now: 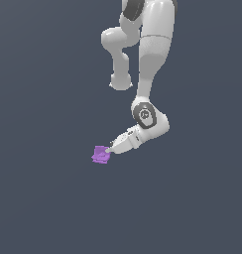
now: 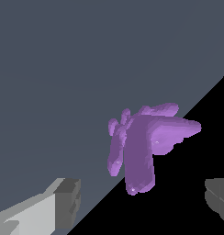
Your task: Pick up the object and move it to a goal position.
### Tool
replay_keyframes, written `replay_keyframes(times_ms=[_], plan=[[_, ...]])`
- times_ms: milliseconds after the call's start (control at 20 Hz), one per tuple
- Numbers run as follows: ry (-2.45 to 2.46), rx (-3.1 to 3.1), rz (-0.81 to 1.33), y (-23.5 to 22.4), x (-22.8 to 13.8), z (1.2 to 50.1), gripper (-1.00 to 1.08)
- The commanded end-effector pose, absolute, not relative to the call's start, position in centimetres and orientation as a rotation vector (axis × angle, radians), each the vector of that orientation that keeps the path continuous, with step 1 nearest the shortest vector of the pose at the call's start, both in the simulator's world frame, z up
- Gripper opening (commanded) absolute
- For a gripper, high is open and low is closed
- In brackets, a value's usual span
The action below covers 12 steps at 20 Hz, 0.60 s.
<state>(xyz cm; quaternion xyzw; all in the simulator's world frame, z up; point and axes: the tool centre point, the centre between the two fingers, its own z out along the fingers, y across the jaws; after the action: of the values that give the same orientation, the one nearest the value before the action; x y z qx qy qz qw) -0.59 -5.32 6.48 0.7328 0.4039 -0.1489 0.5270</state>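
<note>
- The background is one flat dark grey-blue surface that fills the whole exterior view; no edge, wall or other item shows on it, so I cannot tell if it is a table or a floor.
- The small bright purple lumpy block lies on this surface, a little toward the exterior view's left of the centre.
- The white jointed robot arm comes down from the top of the exterior view and bends toward the block, so the end effector arrives tilted from the exterior view's right side, not straight from above.
- In the exterior view the tip of the end effector seems to touch the block, or to be just beside it; the picture is too small to decide.
- In the wrist view the purple block sits between the two grey fingers, and both fingers stand well apart from it.
- So the end effector is spread wide and holds nothing.
- I judge that the wide spread is there to let the fingers pass on both sides of the block before they close.
- The picking is not yet done, and no goal marker is visible in either view.
</note>
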Motion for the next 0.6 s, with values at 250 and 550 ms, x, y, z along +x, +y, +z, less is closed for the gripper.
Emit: replay_keyframes(times_ms=[250,550], plan=[[0.967,1.747,-0.358,-7.8,-0.1,5.4,1.08],[0.967,1.746,-0.358,-7.9,-0.1,5.4,-1.0]])
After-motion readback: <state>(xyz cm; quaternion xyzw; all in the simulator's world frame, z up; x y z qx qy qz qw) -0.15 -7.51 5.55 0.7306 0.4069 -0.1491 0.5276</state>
